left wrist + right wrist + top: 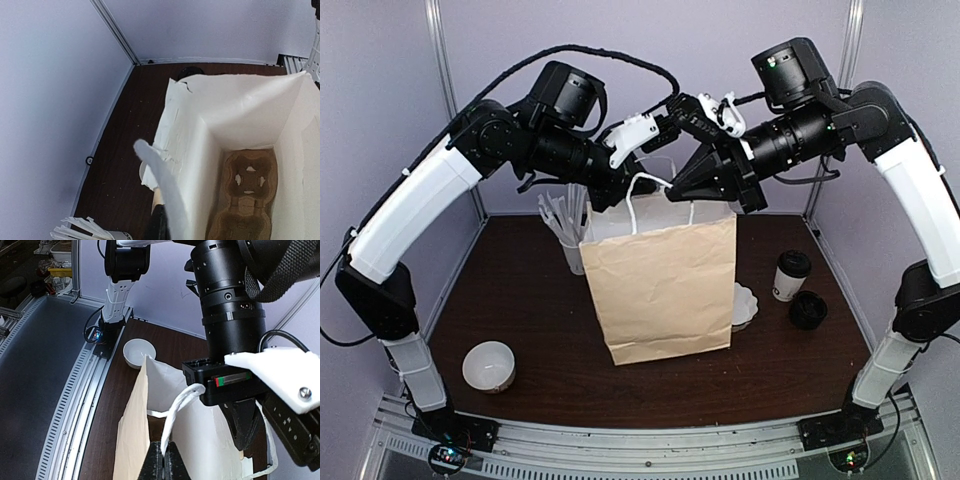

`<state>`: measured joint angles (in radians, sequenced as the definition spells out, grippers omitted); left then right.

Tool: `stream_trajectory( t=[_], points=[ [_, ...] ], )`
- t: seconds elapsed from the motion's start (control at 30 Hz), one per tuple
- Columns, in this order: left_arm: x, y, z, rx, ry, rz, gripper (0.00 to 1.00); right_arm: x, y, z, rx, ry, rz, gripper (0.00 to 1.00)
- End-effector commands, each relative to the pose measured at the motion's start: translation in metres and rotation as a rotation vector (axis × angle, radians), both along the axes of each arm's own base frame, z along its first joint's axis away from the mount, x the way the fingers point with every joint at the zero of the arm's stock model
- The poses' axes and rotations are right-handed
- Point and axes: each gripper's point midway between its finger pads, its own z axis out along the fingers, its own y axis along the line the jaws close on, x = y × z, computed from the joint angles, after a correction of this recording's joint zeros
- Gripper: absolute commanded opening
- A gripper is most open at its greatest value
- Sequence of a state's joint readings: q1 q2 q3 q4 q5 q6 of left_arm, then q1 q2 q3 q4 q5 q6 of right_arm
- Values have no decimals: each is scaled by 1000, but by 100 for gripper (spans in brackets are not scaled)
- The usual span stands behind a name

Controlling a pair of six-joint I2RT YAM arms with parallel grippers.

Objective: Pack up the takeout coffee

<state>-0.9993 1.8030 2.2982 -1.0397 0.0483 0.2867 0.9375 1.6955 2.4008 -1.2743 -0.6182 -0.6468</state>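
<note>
The takeout coffee (791,275), a white cup with a black lid, stands upright on the table right of the brown paper bag (660,280). The bag stands open in the middle. Its white inside (240,110) holds a brown cardboard cup carrier (247,195) at the bottom. My right gripper (672,185) is above the bag's top edge, shut on the near white handle (182,405); it also shows in the right wrist view (164,460). My left gripper (618,190) is above the bag's top, close beside the right one, shut on the other white handle (157,175).
A stack of black lids (808,310) lies in front of the coffee. White napkins (746,302) sit by the bag's right side. A cup of white stirrers (565,230) stands behind the bag's left. A white bowl-like cup stack (488,365) is at near left.
</note>
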Motion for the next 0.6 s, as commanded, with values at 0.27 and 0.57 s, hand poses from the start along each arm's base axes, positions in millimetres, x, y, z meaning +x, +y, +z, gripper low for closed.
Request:
stream_trajectory(
  t=[0.27, 0.57],
  points=[
    [17, 8, -29, 40, 43, 74, 62, -2, -4, -50, -123, 57, 4, 42],
    [13, 11, -14, 6, 40, 70, 73, -7, -36, -37, -138, 12, -29, 58]
  ],
)
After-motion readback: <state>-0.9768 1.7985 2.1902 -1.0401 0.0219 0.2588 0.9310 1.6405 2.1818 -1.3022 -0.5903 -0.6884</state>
